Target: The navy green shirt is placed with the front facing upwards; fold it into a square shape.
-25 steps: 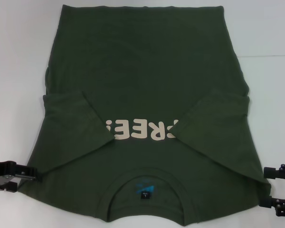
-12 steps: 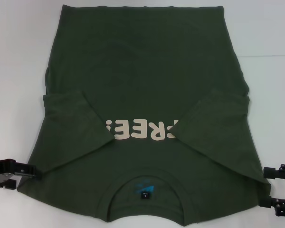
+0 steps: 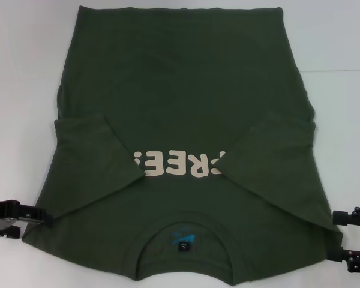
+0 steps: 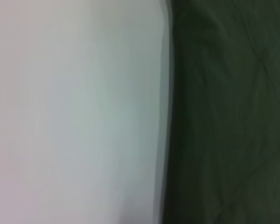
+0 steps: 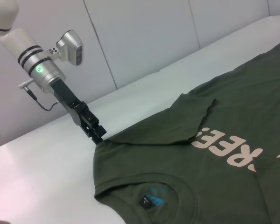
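Nothing has shifted noticeably since the earlier frames: shirt and both arms sit where they were, apart from a slight settling of the left tool. Navy green shirt (image 3: 180, 108) lies flat, front up, on the white worktop (image 3: 336, 36), covering most of the head view, collar (image 3: 183, 234) at 6 o'clock nearest the robot, hem at 12 o'clock. Both short sleeves are folded inward over the chest: left sleeve (image 3: 93, 162) at 9 o'clock, right sleeve (image 3: 276, 165) at 3 o'clock, their tips partly covering the ends of the cream "FREE!" print (image 3: 177, 164), which reads upside down from the head camera. Blue neck label (image 3: 183, 240) shows inside the collar. Left tool (image 3: 45, 218) sits at the 8 o'clock corner of the shirt, at the left shoulder edge; in the right wrist view its black tip (image 5: 97, 136) meets the cloth edge, but it is not clamped on the fabric. Right tool (image 3: 339, 237) sits at the 4 o'clock corner beside the right shoulder; its two fingers (image 3: 351, 217) stand spread apart, one above the other, at the cloth edge. Left wrist view shows only worktop beside dark cloth (image 4: 224, 116).
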Motion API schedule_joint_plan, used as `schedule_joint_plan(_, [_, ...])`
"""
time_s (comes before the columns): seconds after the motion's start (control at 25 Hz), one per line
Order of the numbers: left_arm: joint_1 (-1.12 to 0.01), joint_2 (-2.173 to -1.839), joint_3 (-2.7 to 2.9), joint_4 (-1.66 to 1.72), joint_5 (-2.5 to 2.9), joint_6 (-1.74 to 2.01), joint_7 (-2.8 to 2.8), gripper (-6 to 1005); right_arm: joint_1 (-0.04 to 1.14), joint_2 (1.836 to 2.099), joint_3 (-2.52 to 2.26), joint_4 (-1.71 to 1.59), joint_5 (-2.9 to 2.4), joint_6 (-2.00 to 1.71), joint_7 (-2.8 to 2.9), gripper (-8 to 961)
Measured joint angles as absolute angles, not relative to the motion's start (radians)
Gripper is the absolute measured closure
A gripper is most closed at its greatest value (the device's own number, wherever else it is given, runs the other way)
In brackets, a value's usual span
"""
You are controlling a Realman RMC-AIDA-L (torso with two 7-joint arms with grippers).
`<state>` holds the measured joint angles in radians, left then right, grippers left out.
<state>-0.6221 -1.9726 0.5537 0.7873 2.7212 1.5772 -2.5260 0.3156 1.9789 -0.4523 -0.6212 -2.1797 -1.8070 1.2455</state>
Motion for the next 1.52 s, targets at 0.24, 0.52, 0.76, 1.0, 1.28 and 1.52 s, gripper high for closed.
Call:
schedule_joint_plan(0.24, [-0.625, -1.974, 0.56, 0.787, 2.721, 1.577, -2.526, 65, 0.316, 1.979, -0.45, -0.621, -2.18, -1.807, 1.246, 69])
schedule_joint_plan(0.52, [-0.628, -1.977, 0.576, 0.787, 2.721, 1.577, -2.531, 65, 0.316, 1.979, -0.449, -0.621, -2.18, -1.805, 1.245, 69])
schedule_joint_plan(0.76, [-0.633, -1.977, 0.577, 0.773, 2.714, 1.579, -2.53, 65, 0.316, 1.979, -0.449, -0.621, -2.18, -1.804, 1.244, 68])
schedule_joint_plan(1.0, [-0.648, -1.979, 0.577, 0.755, 2.713, 1.581, -2.527, 65, 0.317, 1.979, -0.449, -0.621, -2.18, -1.801, 1.244, 68])
schedule_joint_plan(1.28, [-0.669, -1.985, 0.577, 0.747, 2.71, 1.591, -2.53, 64, 0.318, 1.98, -0.45, -0.62, -2.18, -1.789, 1.244, 68])
schedule_joint_plan(1.52, [-0.677, -1.983, 0.576, 0.749, 2.717, 1.595, -2.562, 79, 0.318, 1.98, -0.447, -0.62, -2.18, -1.787, 1.244, 68])
